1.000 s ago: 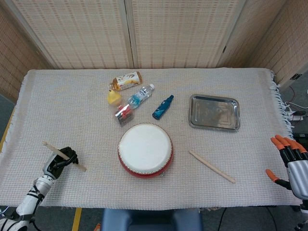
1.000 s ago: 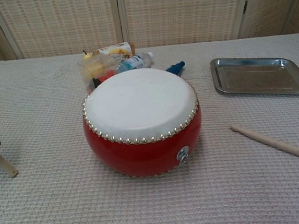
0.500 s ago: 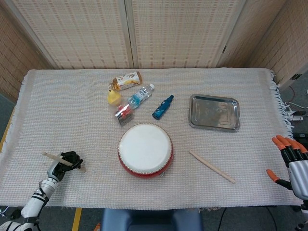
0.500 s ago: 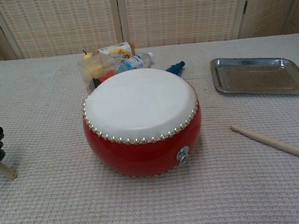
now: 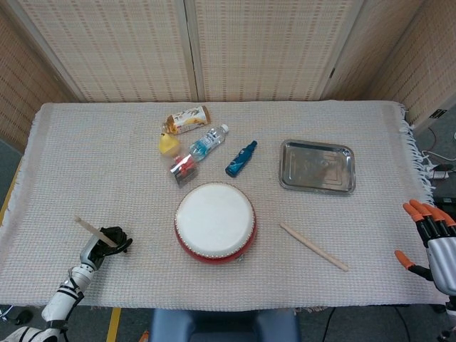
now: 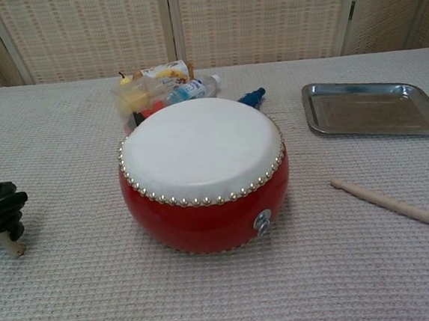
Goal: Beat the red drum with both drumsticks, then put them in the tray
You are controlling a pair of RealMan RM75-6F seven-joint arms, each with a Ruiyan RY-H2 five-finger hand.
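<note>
Left robot hand (image 5: 107, 241) grips a drumstick (image 5: 88, 226) left of the red drum (image 5: 214, 221).
Right robot hand (image 5: 430, 239) is spread at the counter's right edge; second drumstick (image 5: 313, 246) lies right of the drum.

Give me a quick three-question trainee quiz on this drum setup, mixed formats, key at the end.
1. True or false: the left hand holds a drumstick.
2. Where does the other drumstick lie?
A. in the tray
B. on the cloth to the right of the red drum
C. on the drumhead
3. Fill in: the right hand holds ____.

Key:
1. True; its fingers are wrapped around the stick near the table's left front edge.
2. B; it lies between the drum and the right hand, and the tray holds nothing.
3. Nothing; its fingers are spread, beside the table's right edge.
</note>
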